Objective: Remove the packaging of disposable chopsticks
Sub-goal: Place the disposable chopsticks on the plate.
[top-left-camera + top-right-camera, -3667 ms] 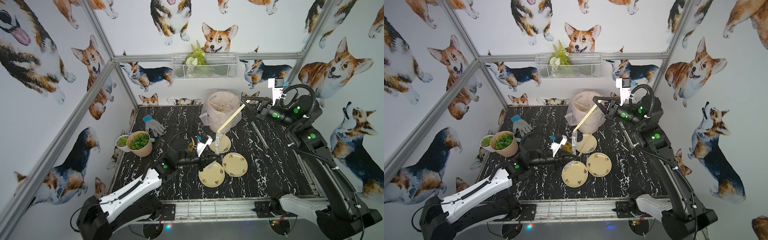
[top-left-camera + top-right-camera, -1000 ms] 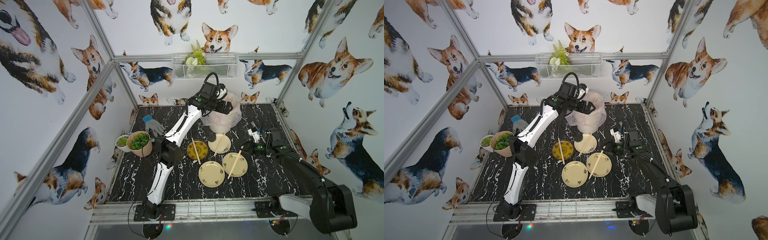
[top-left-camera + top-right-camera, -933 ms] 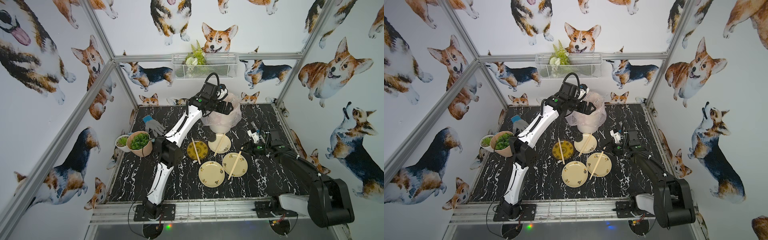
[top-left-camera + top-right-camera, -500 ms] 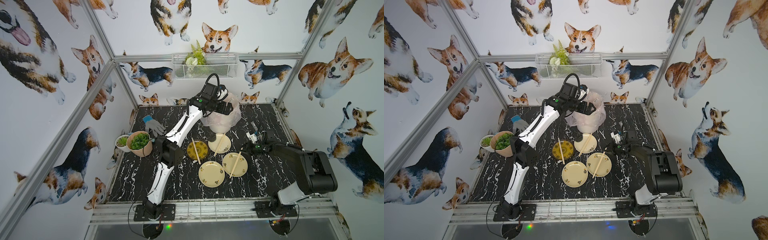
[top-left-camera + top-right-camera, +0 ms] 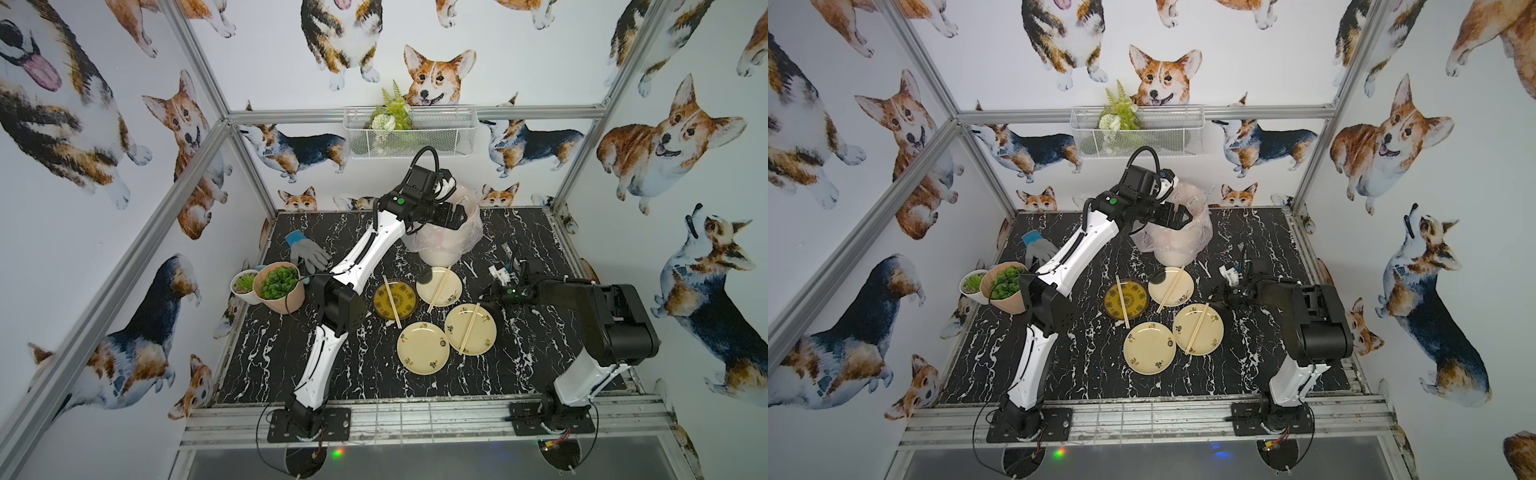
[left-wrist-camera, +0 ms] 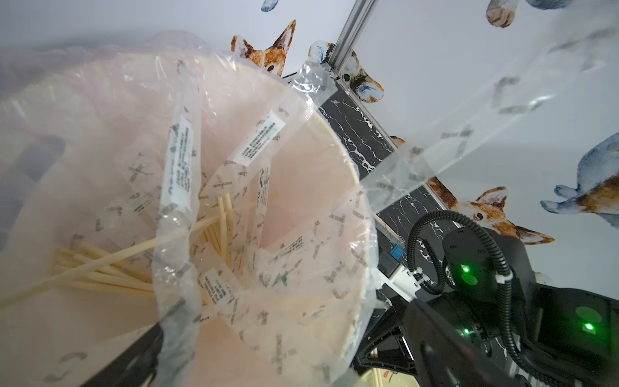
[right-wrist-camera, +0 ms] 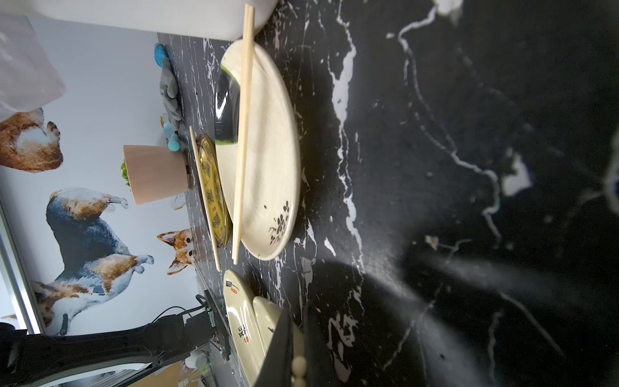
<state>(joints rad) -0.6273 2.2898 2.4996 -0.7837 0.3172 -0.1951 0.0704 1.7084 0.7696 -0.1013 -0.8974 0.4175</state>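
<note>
Although the left gripper (image 5: 1185, 218) hangs spread wide over the bin (image 6: 348, 160), one packaging sleeve (image 6: 469, 130) leans out past the rim and could cling to the jaws or slide onto the table (image 5: 374, 374); the right gripper (image 5: 485, 297), pressed together, sits by the bared chopsticks (image 5: 469, 328).

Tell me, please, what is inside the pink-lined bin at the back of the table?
The lined bin holds several crumpled clear sleeves and a heap of loose wooden chopsticks. They hide the bottom of the bin.
</note>
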